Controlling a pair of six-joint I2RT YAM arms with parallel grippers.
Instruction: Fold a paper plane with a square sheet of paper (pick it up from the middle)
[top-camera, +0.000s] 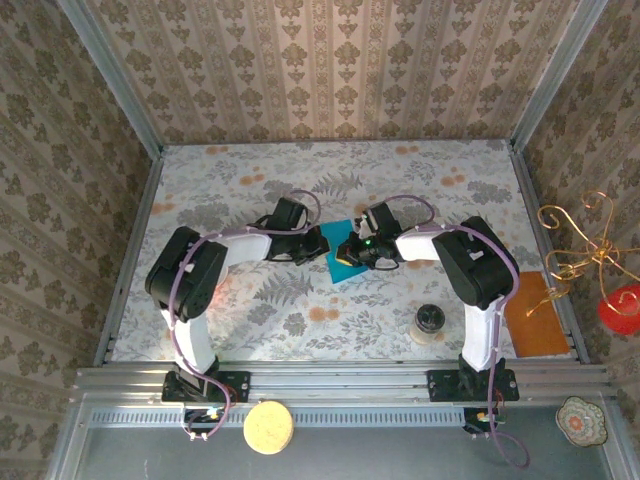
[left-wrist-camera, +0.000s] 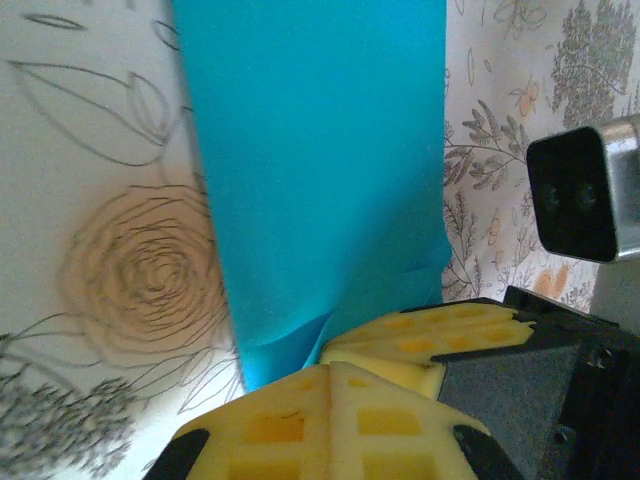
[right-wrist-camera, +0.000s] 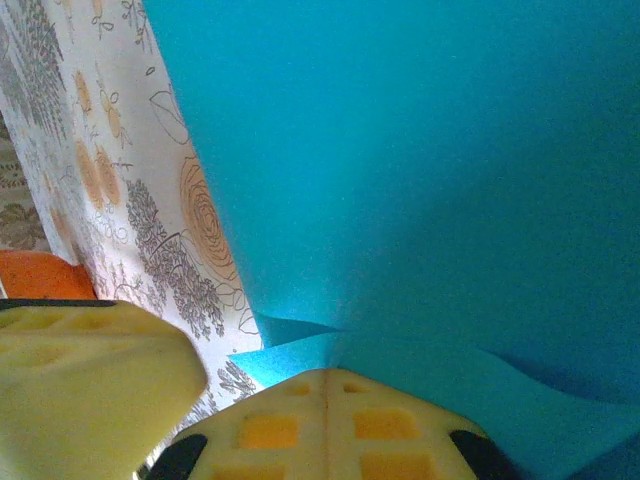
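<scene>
The teal-blue square sheet of paper (top-camera: 345, 268) lies on the floral table, midway between the two arms. My left gripper (top-camera: 322, 243) meets it from the left and my right gripper (top-camera: 350, 252) from the right, almost touching each other. In the left wrist view the left gripper (left-wrist-camera: 332, 368) is shut, and the paper (left-wrist-camera: 320, 160) puckers up into a fold at its tip. In the right wrist view the right gripper (right-wrist-camera: 328, 372) is shut on a raised pinch of the paper (right-wrist-camera: 420, 150). No folded paper plane is in view.
An orange-brown flat sheet (top-camera: 537, 313) lies at the right table edge, with a small dark-lidded jar (top-camera: 429, 322) near the right arm's base. A gold wire ornament (top-camera: 585, 250) stands outside the right rail. A round yellow disc (top-camera: 268, 427) sits below the front rail.
</scene>
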